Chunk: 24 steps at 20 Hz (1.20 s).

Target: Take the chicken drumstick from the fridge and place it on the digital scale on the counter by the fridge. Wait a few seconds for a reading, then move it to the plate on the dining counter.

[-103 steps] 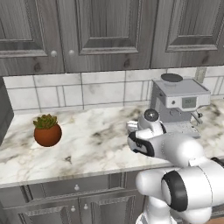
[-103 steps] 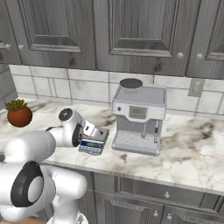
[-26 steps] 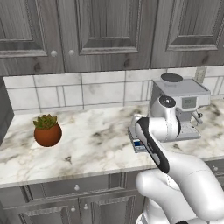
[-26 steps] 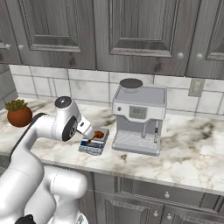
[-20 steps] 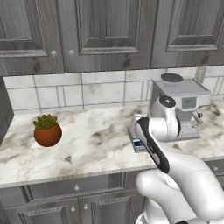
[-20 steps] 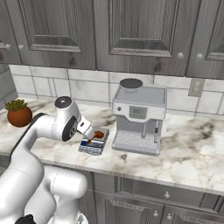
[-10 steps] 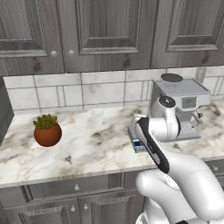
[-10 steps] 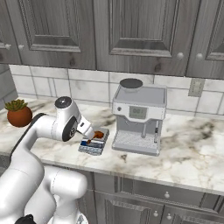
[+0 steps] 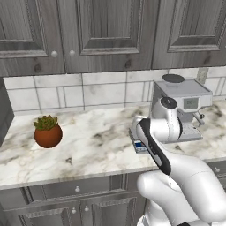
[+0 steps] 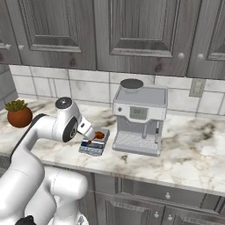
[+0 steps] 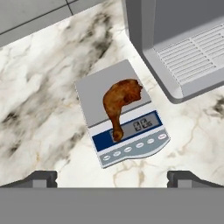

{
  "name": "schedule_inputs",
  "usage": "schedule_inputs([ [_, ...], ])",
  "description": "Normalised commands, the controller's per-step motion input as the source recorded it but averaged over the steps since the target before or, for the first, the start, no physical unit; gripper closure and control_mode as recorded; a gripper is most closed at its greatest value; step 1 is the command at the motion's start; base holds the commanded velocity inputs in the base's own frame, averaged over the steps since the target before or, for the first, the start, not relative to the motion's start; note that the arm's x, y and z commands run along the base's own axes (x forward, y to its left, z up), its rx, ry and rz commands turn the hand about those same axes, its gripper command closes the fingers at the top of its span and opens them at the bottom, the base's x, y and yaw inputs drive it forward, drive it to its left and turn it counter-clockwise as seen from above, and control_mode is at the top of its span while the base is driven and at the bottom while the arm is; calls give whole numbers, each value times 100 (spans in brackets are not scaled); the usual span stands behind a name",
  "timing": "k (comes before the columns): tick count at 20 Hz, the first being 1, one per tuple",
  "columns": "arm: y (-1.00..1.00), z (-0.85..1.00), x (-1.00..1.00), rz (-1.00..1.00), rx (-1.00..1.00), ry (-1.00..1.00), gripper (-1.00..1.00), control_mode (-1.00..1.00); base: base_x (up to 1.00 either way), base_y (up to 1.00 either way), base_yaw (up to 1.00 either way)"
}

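Note:
The chicken drumstick (image 11: 120, 101) lies on the digital scale (image 11: 93, 92), its thin bone end over the blue-and-white panel. In the right base view the chicken drumstick (image 10: 98, 136) rests on the digital scale (image 10: 92, 148) just left of the coffee machine. My gripper (image 11: 113, 177) hovers above the scale, open, with nothing between its fingertips (image 11: 40, 178). It is clear of the meat. In the left base view my arm covers most of the digital scale (image 9: 137, 144). The fridge, the plate and the dining counter are out of view.
A grey coffee machine (image 10: 139, 118) stands close to the right of the scale. A potted plant (image 9: 47, 132) sits at the counter's left. Grey wall cabinets (image 9: 110, 31) hang above, and a dark panel (image 9: 3, 114) bounds the counter on the left.
Since the oldest frames my arm has lifted away from the scale, and the drumstick now lies on it. Over the last second nothing has moved.

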Motion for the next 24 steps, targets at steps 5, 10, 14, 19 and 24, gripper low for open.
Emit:
schedule_inputs([
  [5, 0, -5, 0, 0, 0, 0, -100, -100, 0, 0, 0],
  [10, -1, -5, 0, 0, 0, 0, -100, -100, 0, 0, 0],
  [14, -1, -5, 0, 0, 0, 0, -100, -100, 0, 0, 0],
  [19, -1, -6, 3, 0, 0, 0, -100, -100, 0, 0, 0],
  [24, -4, -6, 14, 0, 0, 0, -100, -100, 0, 0, 0],
])
